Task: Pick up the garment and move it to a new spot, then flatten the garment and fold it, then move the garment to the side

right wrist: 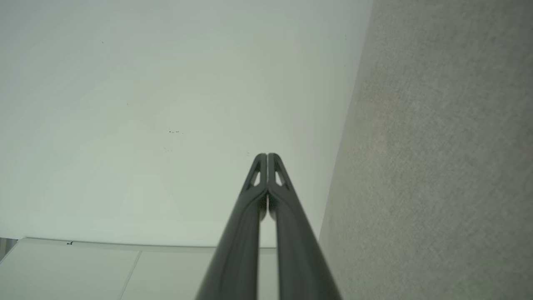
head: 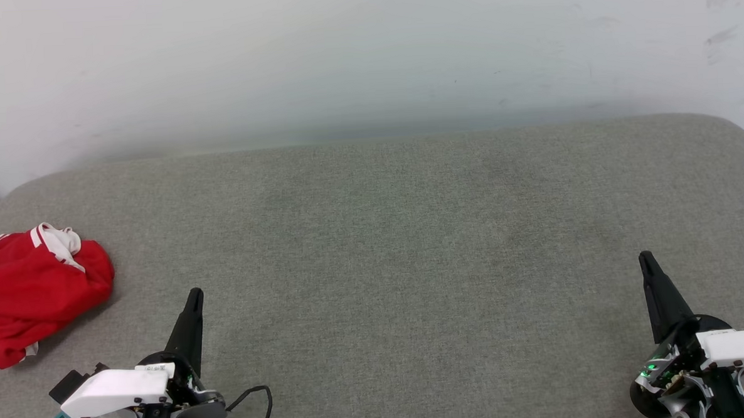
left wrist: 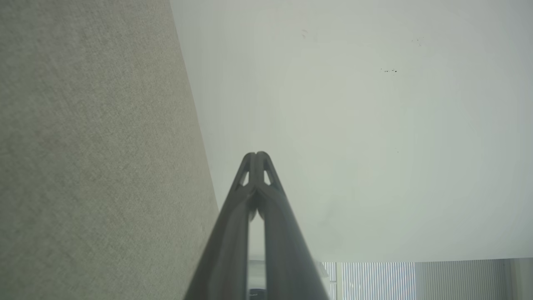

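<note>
Head view: a crumpled bright red soft-fabric T-shirt with white sleeve trim [head: 33,290] lies bunched at the left edge of the frame on the grey woven cushion [head: 385,233]. The left gripper [head: 194,296] at lower left and the right gripper [head: 646,260] at lower right both have fingers pressed together, holding nothing.

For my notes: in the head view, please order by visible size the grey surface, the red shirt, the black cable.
grey surface: largest
red shirt: second, partly cut by the picture's edge
black cable: smallest

Grey fabric surface [head: 398,233] — pale wall [head: 365,52] behind
</note>
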Available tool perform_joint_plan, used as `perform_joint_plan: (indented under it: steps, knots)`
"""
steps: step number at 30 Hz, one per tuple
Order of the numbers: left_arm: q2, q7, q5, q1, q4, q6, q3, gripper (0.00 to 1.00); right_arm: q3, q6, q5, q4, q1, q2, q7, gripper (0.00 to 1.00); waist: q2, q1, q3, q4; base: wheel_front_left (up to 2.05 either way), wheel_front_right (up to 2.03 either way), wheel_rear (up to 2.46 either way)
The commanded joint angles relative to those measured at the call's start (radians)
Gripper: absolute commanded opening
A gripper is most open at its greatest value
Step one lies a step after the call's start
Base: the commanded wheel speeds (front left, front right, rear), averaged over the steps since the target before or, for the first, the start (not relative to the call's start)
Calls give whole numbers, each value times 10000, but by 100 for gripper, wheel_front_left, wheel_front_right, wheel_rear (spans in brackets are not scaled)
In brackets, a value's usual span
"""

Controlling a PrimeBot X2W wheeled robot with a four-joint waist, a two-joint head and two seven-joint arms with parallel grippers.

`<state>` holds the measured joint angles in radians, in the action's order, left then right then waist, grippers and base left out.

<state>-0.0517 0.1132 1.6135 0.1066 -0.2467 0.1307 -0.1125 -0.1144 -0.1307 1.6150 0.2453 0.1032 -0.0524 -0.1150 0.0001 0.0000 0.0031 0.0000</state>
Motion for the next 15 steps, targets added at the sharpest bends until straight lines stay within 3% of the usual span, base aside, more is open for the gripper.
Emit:
perform_joint_plan:
  steps: [1, 15]
  knots:
    - [16, 51, -30, 77, 3, 24, -49, 0, -10, 0, -59, 10, 126, 31, -20, 0, -1, 0, 0, 0, 0, 0, 0]
    - [16, 51, -29, 77, 3, 25, -50, 0, -9, 0, -60, 10, 127, 32, -20, 0, -1, 0, 0, 0, 0, 0, 0]
